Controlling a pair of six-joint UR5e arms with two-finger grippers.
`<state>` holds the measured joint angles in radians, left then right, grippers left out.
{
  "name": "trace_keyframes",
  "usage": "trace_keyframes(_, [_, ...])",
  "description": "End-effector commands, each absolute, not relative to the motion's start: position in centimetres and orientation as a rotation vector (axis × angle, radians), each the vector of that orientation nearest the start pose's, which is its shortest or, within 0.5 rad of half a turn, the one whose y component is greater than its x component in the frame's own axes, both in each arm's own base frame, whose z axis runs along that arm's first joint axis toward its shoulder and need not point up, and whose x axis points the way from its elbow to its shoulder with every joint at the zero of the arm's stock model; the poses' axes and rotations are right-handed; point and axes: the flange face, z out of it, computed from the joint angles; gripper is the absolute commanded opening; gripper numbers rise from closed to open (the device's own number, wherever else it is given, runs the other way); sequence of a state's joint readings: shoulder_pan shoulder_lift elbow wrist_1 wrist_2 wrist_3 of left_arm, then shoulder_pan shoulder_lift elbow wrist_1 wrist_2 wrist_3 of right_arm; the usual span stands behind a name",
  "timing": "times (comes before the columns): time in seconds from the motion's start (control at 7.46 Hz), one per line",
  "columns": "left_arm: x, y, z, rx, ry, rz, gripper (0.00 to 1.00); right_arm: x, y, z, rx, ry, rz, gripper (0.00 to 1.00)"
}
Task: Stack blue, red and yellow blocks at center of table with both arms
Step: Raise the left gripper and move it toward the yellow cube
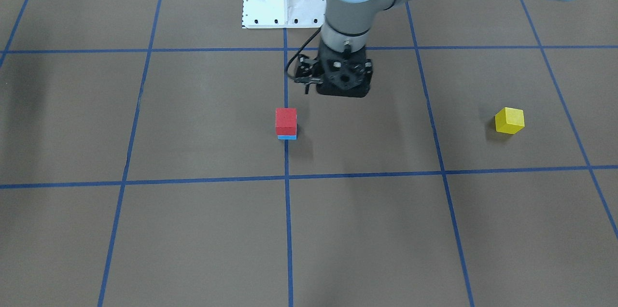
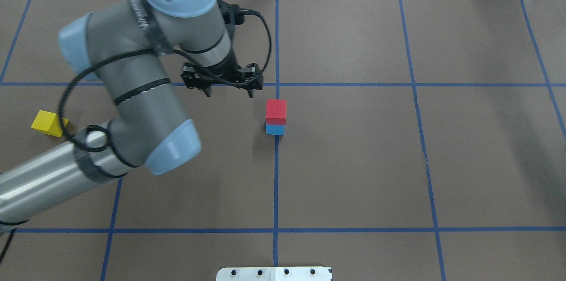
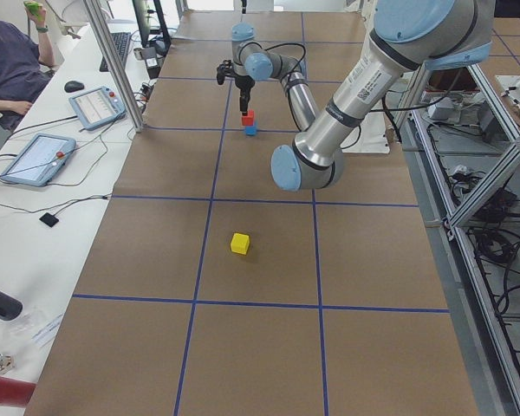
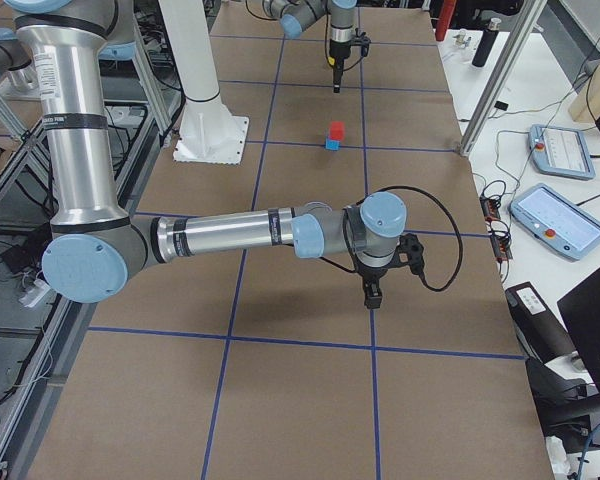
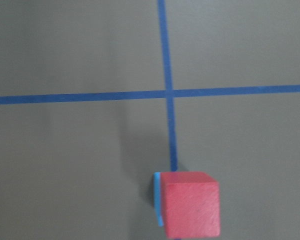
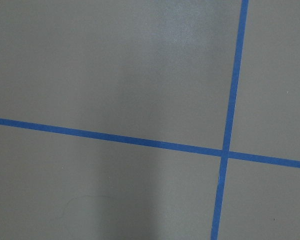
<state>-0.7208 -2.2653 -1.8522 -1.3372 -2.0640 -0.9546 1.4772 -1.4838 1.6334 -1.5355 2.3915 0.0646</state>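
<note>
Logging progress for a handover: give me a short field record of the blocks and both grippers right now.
stack: red block on blue block, on the centre tape line of the table
yellow block: alone on the robot's left side, not yet stacked
left gripper: open, empty, raised just left of the stack
right gripper: far from the stack; open or shut cannot be told

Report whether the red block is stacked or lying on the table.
Stacked: the red block rests squarely atop the blue block, whose edge shows beneath it.
</note>
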Motion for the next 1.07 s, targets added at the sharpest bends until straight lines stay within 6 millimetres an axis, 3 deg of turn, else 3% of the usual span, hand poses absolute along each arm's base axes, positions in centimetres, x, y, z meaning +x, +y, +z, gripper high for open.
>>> trace_keyframes(0.0, [27.4, -45.7, 29.0, 0.14, 0.749, 0.197, 1.0, 1.0, -53.9, 57.6, 0.109, -0.828, -0.101, 1.0])
trace_keyframes(0.27, [20.4, -44.4, 40.3, 0.199, 0.713, 0.228, 1.0, 1.0, -54.0, 57.4, 0.109, -0.829, -0.096, 1.0])
trace_keyframes(0.4, [18.5, -42.9, 46.6, 0.235, 0.72, 0.251, 1.0, 1.0, -54.0, 57.4, 0.109, -0.829, -0.096, 1.0])
trace_keyframes(0.67, [19.0, -43.3, 57.3, 0.268, 0.741, 0.253, 1.0, 1.0, -54.1, 57.3, 0.111, -0.827, -0.097, 1.0])
trace_keyframes(0.8, [19.8, -44.3, 60.1, 0.27, 0.741, 0.262, 1.0, 1.0, -53.9, 57.4, 0.109, -0.827, -0.094, 1.0])
trace_keyframes(0.94, [20.4, -45.2, 60.0, 0.274, 0.743, 0.263, 1.0, 1.0, -53.9, 57.4, 0.109, -0.827, -0.096, 1.0])
